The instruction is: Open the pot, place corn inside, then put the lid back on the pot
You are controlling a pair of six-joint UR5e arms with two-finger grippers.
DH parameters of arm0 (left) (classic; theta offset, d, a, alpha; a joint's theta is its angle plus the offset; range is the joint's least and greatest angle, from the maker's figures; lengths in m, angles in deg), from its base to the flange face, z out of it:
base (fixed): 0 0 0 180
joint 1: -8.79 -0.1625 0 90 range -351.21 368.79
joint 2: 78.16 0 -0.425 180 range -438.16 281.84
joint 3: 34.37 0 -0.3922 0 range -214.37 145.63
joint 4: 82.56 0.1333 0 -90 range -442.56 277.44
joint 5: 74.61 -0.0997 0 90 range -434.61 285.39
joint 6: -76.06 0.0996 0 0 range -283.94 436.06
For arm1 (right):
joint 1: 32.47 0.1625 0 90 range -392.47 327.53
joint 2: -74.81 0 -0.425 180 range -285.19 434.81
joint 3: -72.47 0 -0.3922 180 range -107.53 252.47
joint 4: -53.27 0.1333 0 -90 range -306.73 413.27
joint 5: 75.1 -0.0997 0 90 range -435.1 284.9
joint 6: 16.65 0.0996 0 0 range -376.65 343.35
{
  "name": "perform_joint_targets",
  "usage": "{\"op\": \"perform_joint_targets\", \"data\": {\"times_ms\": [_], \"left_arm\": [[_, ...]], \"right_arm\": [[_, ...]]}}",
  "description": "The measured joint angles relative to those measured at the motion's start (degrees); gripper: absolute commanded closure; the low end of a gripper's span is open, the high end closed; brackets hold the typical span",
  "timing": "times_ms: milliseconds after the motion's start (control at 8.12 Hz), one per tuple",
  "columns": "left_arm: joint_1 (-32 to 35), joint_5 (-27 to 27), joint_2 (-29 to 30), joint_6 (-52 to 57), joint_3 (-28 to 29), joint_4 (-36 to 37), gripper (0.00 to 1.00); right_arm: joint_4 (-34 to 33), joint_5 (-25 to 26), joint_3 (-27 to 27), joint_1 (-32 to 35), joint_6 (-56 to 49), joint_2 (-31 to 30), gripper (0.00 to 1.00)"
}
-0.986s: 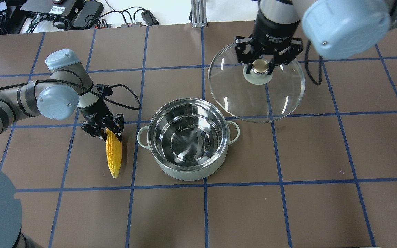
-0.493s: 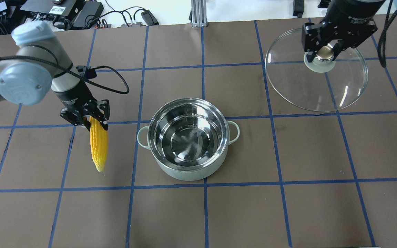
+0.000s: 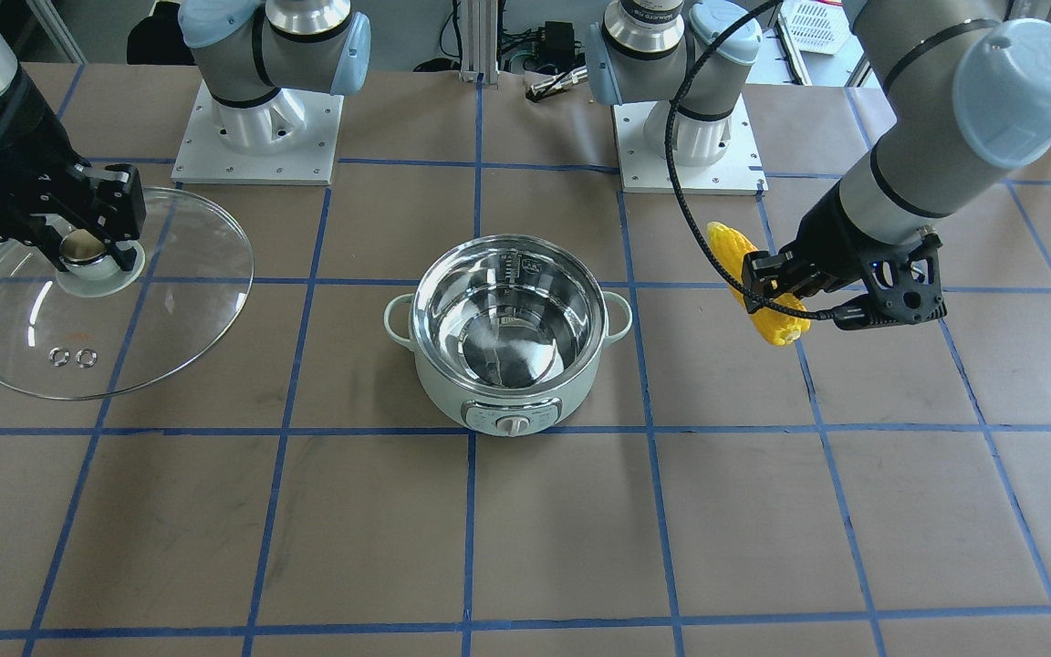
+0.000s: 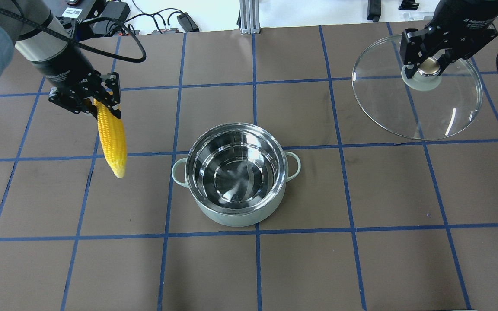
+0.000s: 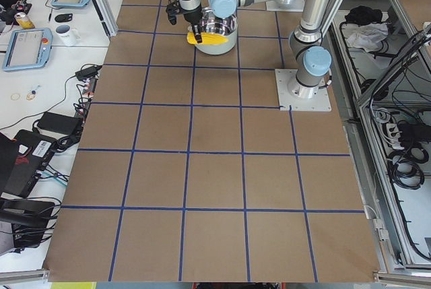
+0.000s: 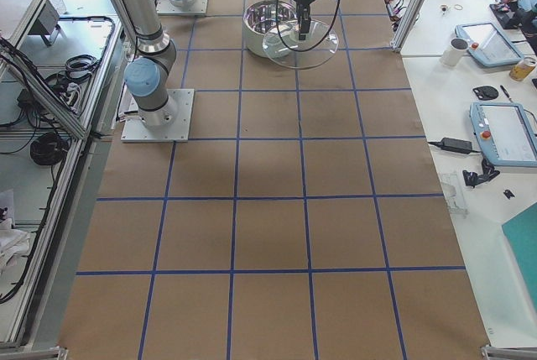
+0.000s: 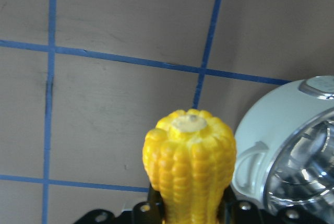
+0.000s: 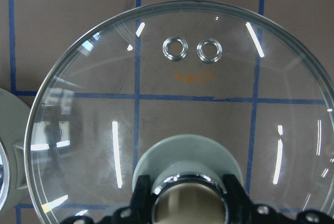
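Note:
The pot (image 4: 231,218) stands open in the middle of the table, its steel inside empty; it also shows in the front view (image 3: 434,401). My left gripper (image 4: 97,106) is shut on the thick end of the corn (image 4: 111,138) and holds it in the air, left of the pot and beyond it, tip hanging toward the pot's side. The left wrist view shows the corn (image 7: 190,166) end-on with the pot (image 7: 271,130) at the right. My right gripper (image 4: 428,67) is shut on the knob of the lid (image 4: 417,112) and holds it far right of the pot.
Brown table surface with a blue tape grid. The two arm bases (image 3: 256,137) stand at the robot's side. Cables and electronics (image 4: 80,13) lie beyond the far edge. The lid's two vent holes (image 8: 193,50) face away from the gripper.
My left gripper has lifted the corn off the table and carried it up and farther from the pot. My right gripper has carried the lid from beside the pot out to the far right.

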Motion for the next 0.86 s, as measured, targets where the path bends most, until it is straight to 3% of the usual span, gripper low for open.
{"op": "perform_joint_targets", "data": {"times_ms": [370, 862], "left_arm": [[7.3, 6.7, -0.5, -4.3, 1.5, -0.5, 1.0], [17.9, 7.1, 4.1, -5.4, 0.5, 3.7, 1.0]], "right_arm": [[0.1, -0.2, 0.0, -0.1, -0.2, -0.1, 1.0], [0.1, -0.4, -0.1, -0.1, -0.2, -0.1, 1.0]]}}
